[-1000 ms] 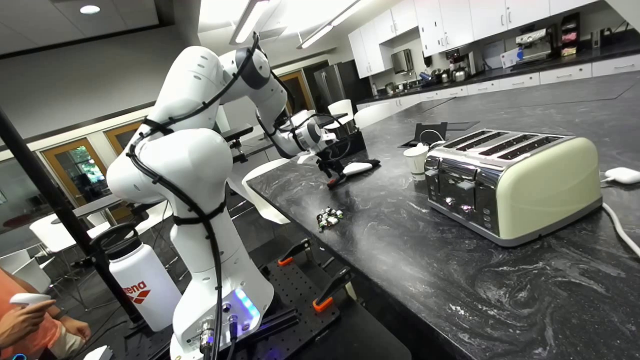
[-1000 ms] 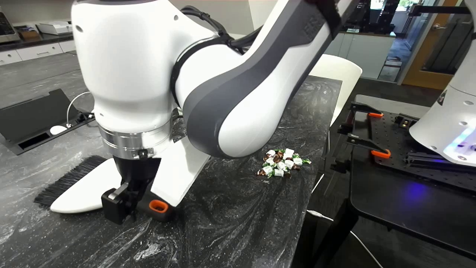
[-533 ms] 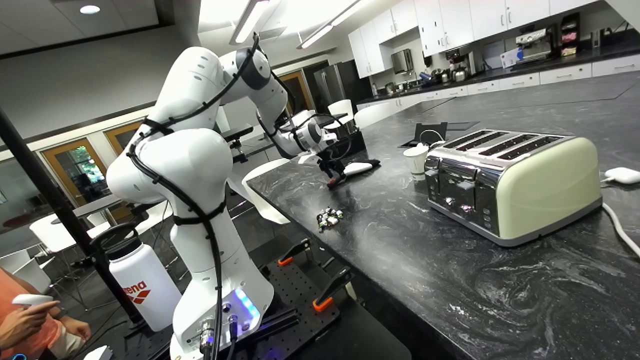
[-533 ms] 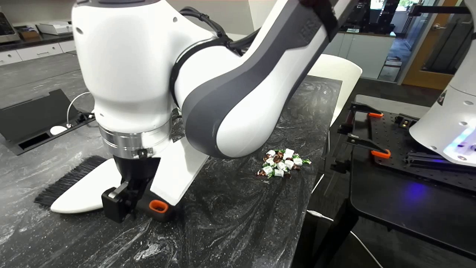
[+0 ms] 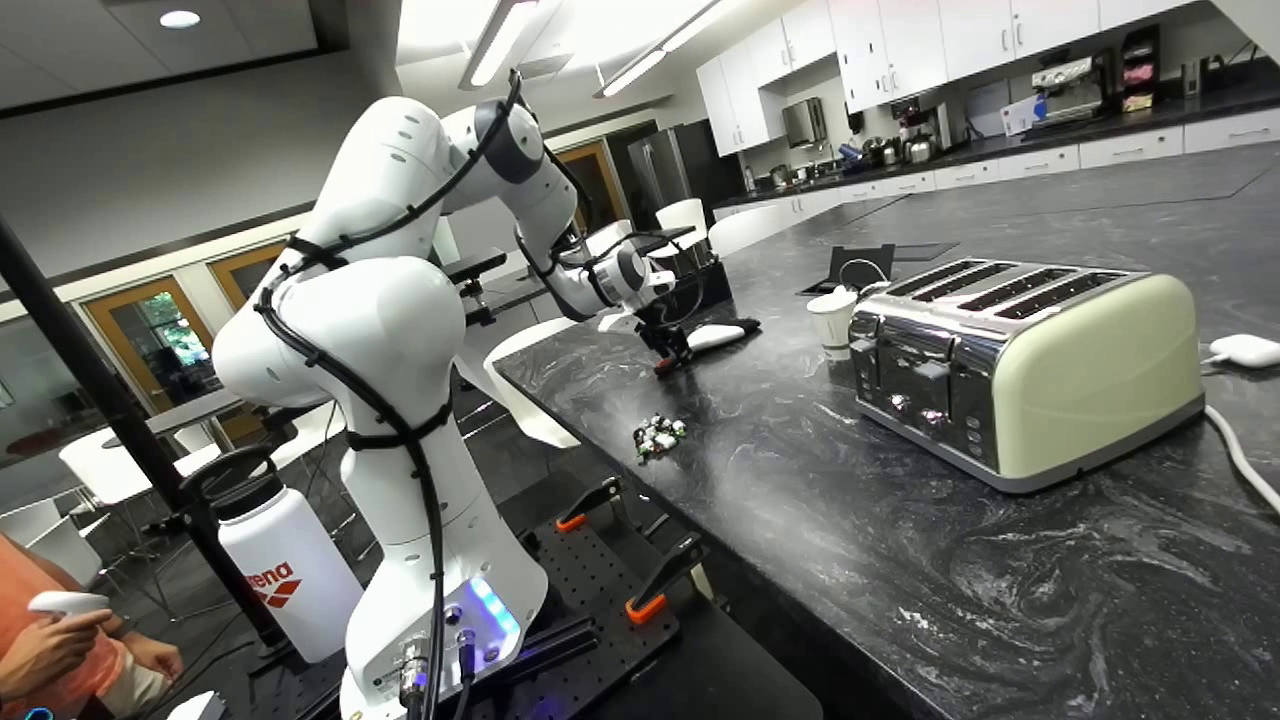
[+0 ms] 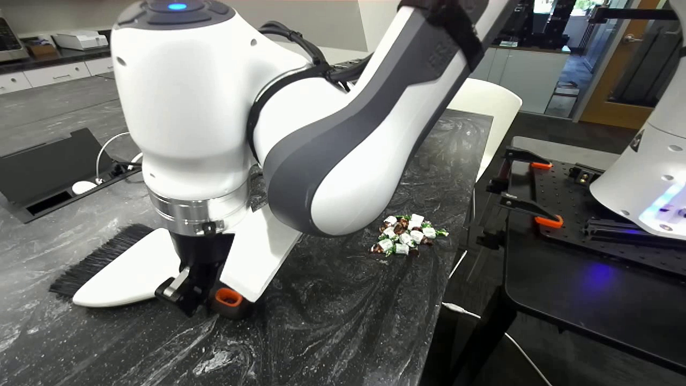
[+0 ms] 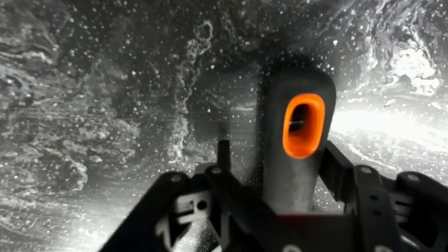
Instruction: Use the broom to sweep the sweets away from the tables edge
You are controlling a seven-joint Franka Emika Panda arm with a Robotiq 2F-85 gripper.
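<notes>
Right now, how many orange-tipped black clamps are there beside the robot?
2. Both reach onto the black board under the robot, on the side facing the table: one clamp nearer the white chair, the other clamp farther. More could be hidden.

A kitchen, judging by the white cabinets, refrigerator and four-slot toaster.
</notes>
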